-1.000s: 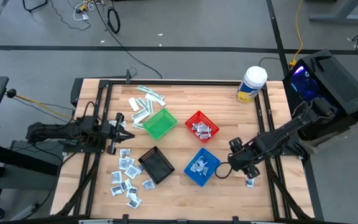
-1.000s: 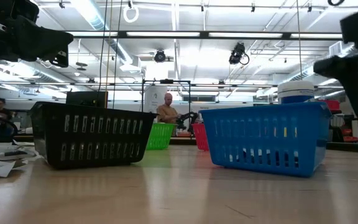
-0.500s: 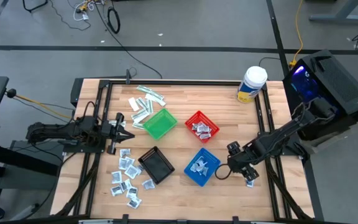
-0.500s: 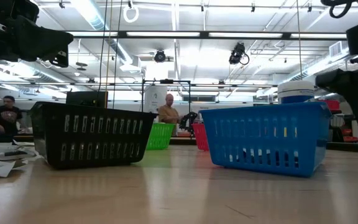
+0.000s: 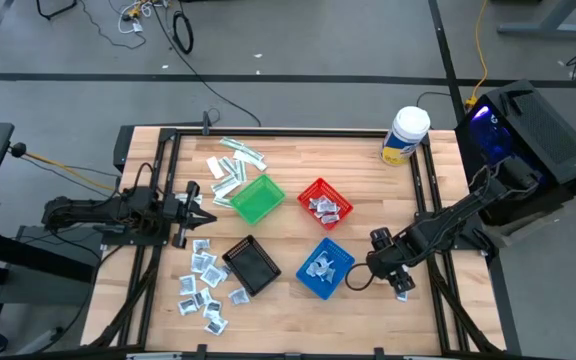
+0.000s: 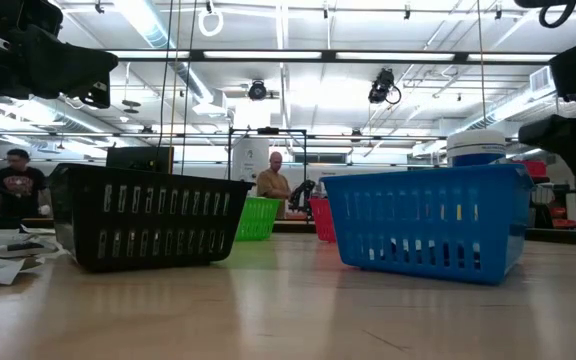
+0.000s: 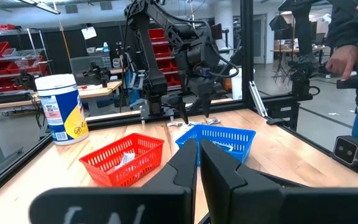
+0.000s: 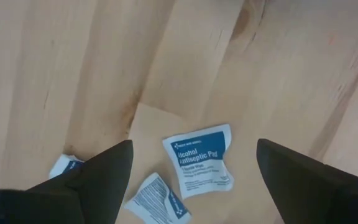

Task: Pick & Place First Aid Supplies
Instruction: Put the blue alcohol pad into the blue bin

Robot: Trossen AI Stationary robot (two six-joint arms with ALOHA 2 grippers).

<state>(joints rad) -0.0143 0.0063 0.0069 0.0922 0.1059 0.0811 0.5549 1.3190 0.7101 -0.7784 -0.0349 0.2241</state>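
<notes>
Three white-and-blue sachets lie flat on the wood to the right of the blue basket [image 5: 323, 267]: one [image 8: 199, 162] in the middle, one [image 8: 157, 200] next to it, one [image 8: 63, 165] off to the side. My right gripper [image 8: 194, 180] hangs open above them, pointing down, its fingers standing either side of the middle sachet and touching nothing; it also shows in the high view [image 5: 393, 272]. My left gripper [image 5: 193, 212] waits shut and level at the table's left side. More sachets [image 5: 203, 285] and narrow strips [image 5: 233, 165] lie at the left.
Green basket [image 5: 256, 198], red basket [image 5: 324, 202] and black basket [image 5: 252, 265] stand mid-table; the red and blue ones hold packets. A white-lidded, yellow-labelled tub [image 5: 405, 135] stands at the far right. People move in the room beyond [image 6: 271, 180].
My right gripper has sunk a little toward the sachets beside the blue basket and rolled slightly about its own axis, staying open. A person in the background has walked along at the left.
</notes>
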